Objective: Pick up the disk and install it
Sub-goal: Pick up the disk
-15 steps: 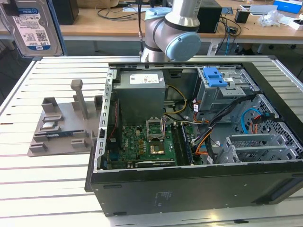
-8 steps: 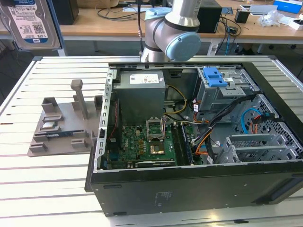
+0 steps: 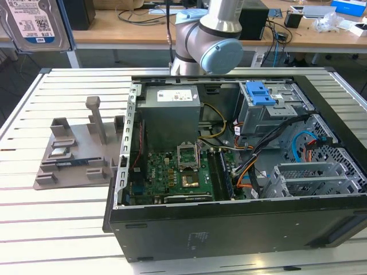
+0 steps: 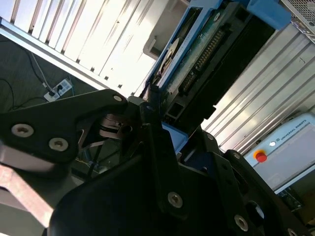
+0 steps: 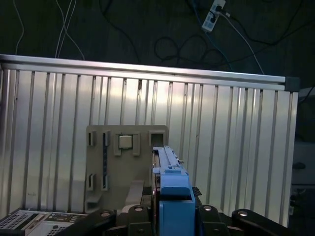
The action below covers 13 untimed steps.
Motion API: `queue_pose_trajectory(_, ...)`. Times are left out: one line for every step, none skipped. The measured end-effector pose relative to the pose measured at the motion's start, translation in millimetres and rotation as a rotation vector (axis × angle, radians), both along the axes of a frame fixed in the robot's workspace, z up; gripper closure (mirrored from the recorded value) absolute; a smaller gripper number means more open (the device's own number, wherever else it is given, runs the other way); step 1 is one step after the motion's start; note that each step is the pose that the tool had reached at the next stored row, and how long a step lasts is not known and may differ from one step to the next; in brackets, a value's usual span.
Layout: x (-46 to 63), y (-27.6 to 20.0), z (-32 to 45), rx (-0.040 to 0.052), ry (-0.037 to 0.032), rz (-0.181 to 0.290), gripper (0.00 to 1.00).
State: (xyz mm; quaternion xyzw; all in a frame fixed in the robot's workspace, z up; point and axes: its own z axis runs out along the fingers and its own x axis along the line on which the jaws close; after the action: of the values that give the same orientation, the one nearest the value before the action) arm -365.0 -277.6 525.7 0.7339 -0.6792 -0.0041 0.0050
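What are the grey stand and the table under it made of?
The grey stand looks like matte plastic: dull, uniform grey, with chunky posts. The table looks like bare aluminium: pale, ribbed slats with a soft sheen.

My arm (image 3: 213, 23) drops into the exterior view as a grey tube and ends in a rounded joint (image 3: 221, 56) with a pale blue cap. A second grey housing sits just behind it, towards the exterior view's left.

In the second wrist view my gripper (image 4: 156, 115) is black. A broad bolted linkage plate (image 4: 64, 125) angles out to one side, and my fingers (image 4: 158, 145) are clamped against one end of the disk (image 4: 197, 54), which juts away from me. In the first wrist view I grip it edge-on, and its blue end sits squeezed between my jaws.
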Motion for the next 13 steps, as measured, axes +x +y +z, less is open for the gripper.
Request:
queue_pose_trajectory(0.0,0.1,2.4,0.0,0.0,0.0,0.63)
queue_pose_trajectory(0.0,0.2,5.8,0.0,0.0,0.0,0.63)
queue_pose_trajectory(0.0,0.3,10.6,0.0,0.0001,0.0,0.63)
queue_pose_trajectory(0.0,0.4,12.1,0.0,0.0001,0.0,0.63)
queue_pose_trajectory(0.0,0.4,12.2,0.0004,0.0001,0.0,0.63)
queue_pose_trajectory(0.0,0.4,12.1,0.0009,-0.0001,0.0,0.63)
queue_pose_trajectory(0.0,0.4,12.1,0.0011,-0.0001,0.0,0.63)
queue_pose_trajectory(0.0,0.4,12.2,0.0011,0.0,0.0,0.63)
queue_pose_trajectory(-0.1,-0.9,12.2,0.0034,0.0,0.0,0.63)
queue_pose_trajectory(0.0,-4.6,12.2,0.0113,0.0,0.0,0.63)
queue_pose_trajectory(0.0,-6.9,12.2,0.014,0.0,0.0,0.63)
queue_pose_trajectory(0.0,-9.6,12.2,0.0168,0.0,0.0,0.63)
queue_pose_trajectory(0.6,-13.4,12.1,0.0211,0.0002,0.0,0.63)
